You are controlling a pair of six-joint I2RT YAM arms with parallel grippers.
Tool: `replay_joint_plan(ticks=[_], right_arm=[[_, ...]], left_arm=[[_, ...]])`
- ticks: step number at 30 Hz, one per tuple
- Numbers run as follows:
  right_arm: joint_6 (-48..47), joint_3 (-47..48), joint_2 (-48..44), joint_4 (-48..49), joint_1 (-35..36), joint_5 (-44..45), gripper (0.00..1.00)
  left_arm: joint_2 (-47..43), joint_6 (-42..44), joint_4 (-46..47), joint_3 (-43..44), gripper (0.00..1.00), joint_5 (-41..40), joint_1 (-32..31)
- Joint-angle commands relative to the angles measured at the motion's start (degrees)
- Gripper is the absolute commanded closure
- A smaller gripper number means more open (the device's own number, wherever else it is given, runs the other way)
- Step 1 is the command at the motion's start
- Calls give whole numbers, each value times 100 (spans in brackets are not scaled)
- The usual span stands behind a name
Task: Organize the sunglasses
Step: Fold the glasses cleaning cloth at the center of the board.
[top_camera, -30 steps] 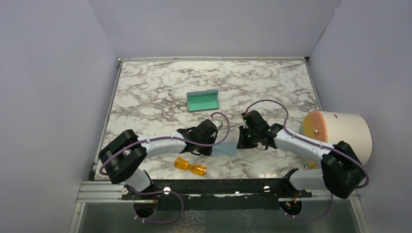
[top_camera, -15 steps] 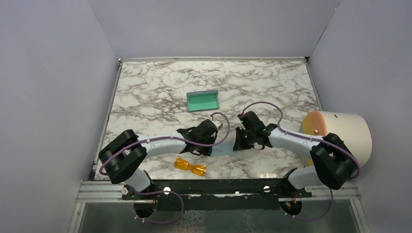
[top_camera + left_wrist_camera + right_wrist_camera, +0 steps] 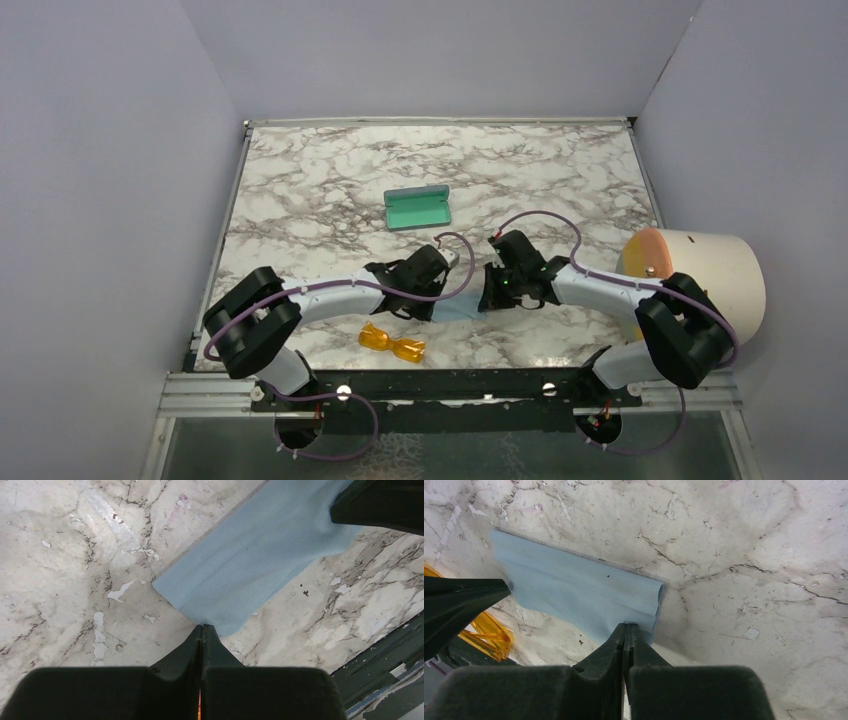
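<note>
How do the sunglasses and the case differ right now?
The sunglasses are translucent orange and folded; the case lies open, teal inside. The sunglasses are shorter than the case. They lie near the arm bases, the case farther back. Both rest unheld on the table; the left gripper and right gripper pinch the cloth.

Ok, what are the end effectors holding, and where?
Both pinch the blue cloth: left end effector at a corner, right end effector near the opposite end.

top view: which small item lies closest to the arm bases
The orange sunglasses, at the near edge; the blue cloth lies beyond them, the teal case farthest back.
</note>
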Motion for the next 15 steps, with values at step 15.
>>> replay_joint_plan(ticks=[15], right_arm=[[35,-168,92,154,36,-53,99]], left_arm=[[-486,-206,129,446,96,267,-39]])
